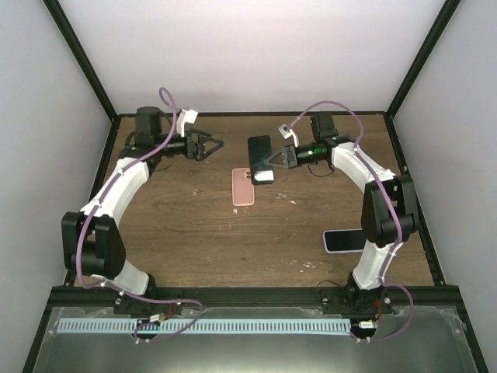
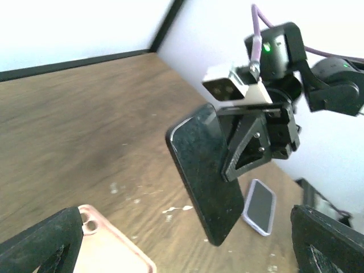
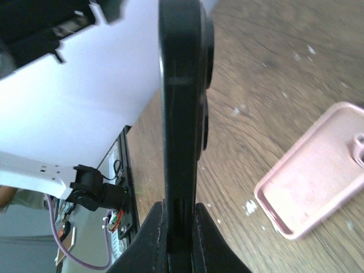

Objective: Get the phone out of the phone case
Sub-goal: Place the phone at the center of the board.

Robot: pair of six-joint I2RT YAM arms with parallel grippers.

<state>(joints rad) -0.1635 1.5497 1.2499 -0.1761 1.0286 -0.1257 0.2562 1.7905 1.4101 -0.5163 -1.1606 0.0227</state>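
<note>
My right gripper (image 1: 276, 161) is shut on a bare black phone (image 1: 260, 158) and holds it on edge above the table; its jaws pinch the phone's flat faces in the right wrist view (image 3: 181, 227). The phone shows there as a dark upright slab (image 3: 181, 114) and in the left wrist view (image 2: 207, 176) too. The empty pink phone case (image 1: 243, 186) lies open side up on the table just below it, also in both wrist views (image 3: 313, 182) (image 2: 108, 244). My left gripper (image 1: 213, 144) is open and empty, left of the phone and apart from it.
A second phone in a lilac case (image 1: 343, 241) lies flat near the right arm's base and shows in the left wrist view (image 2: 260, 206). The wooden table (image 1: 194, 233) is bounded by black frame posts and white walls.
</note>
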